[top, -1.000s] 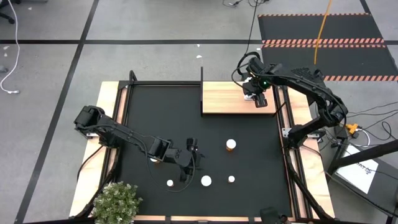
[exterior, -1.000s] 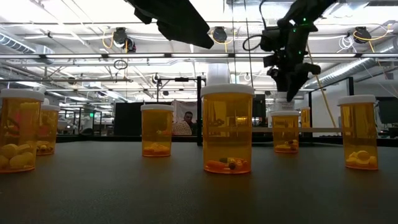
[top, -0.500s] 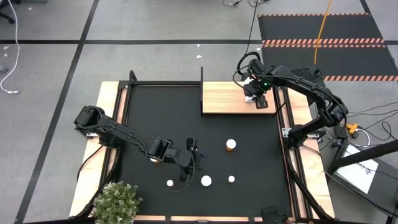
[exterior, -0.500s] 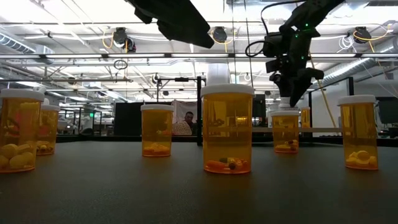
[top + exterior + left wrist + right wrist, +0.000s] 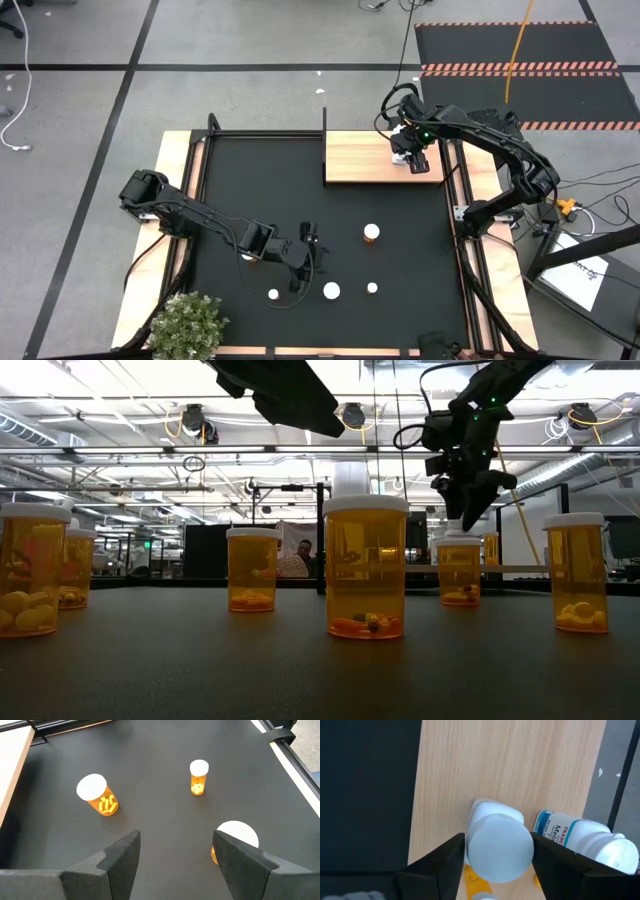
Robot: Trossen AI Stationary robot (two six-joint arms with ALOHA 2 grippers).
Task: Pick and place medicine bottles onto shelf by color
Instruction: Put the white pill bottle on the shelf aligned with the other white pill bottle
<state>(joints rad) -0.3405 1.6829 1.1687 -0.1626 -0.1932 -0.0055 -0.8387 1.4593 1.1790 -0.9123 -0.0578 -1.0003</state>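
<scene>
The shelf (image 5: pixel 365 160) is a light-wood board at the mat's far right. Over its right end is a white medicine bottle (image 5: pixel 500 845), and beside it a second white one with a blue label (image 5: pixel 572 837). My right gripper (image 5: pixel 410 158) hangs over the first bottle, pointing steeply down. It is closed on the cap, with one finger on each side. Orange medicine bottles with white caps (image 5: pixel 371 233) (image 5: pixel 331 291) (image 5: pixel 372 288) stand upright on the black mat. My left gripper (image 5: pixel 175 855) waits open above the mat's near middle, holding nothing. My right gripper's fingers (image 5: pixel 445 865) flank the white bottle's cap (image 5: pixel 475 847) from above, one on each side. They grip it. The bottle is being lowered to the shelf.
A black post (image 5: pixel 324 135) rises at the shelf's left edge. A potted plant (image 5: pixel 188 325) stands at the near left corner. In the left wrist view, three orange bottles (image 5: pixel 97 795) (image 5: pixel 199 777) (image 5: pixel 235 837) lie ahead of my left gripper. Black frame rails (image 5: pixel 455 200) run along the mat's sides.
In the low view my right gripper has shifted a little sideways over the shelf. The white bottle under it sits slightly lower than a second ago. My left arm has kept still.
</scene>
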